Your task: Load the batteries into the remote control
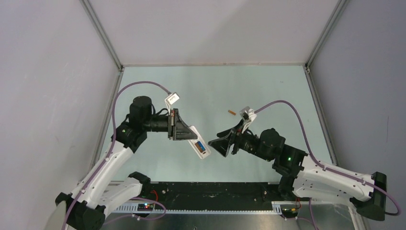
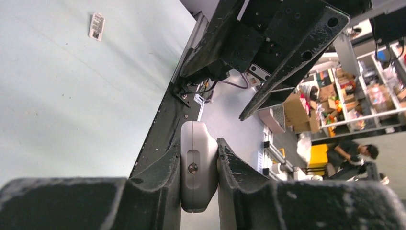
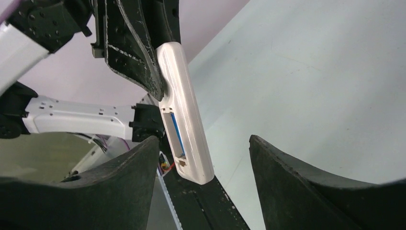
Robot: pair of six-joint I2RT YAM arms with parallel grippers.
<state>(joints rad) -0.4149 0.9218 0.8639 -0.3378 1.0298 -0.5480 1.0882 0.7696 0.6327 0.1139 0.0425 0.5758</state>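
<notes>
My left gripper [image 1: 190, 132] is shut on the remote control [image 1: 199, 145], a white handset held above the table with its free end pointing down and right. In the left wrist view the remote control [image 2: 198, 165] is pinched end-on in the left gripper [image 2: 199, 160]. Its battery bay is open and holds the blue battery [image 3: 176, 128]. The orange battery [image 1: 231, 112] lies on the table behind the arms. My right gripper [image 1: 213, 143] hangs open just right of the remote's free end. In the right wrist view the remote control [image 3: 186, 120] shows ahead of the right gripper [image 3: 203, 179], whose jaws hold nothing.
The black base rail [image 1: 206, 189] runs along the near table edge under both grippers. A small white printed label [image 2: 97, 26] lies on the pale green tabletop [image 1: 268, 91]. White enclosure walls [image 1: 215, 28] close the back and sides.
</notes>
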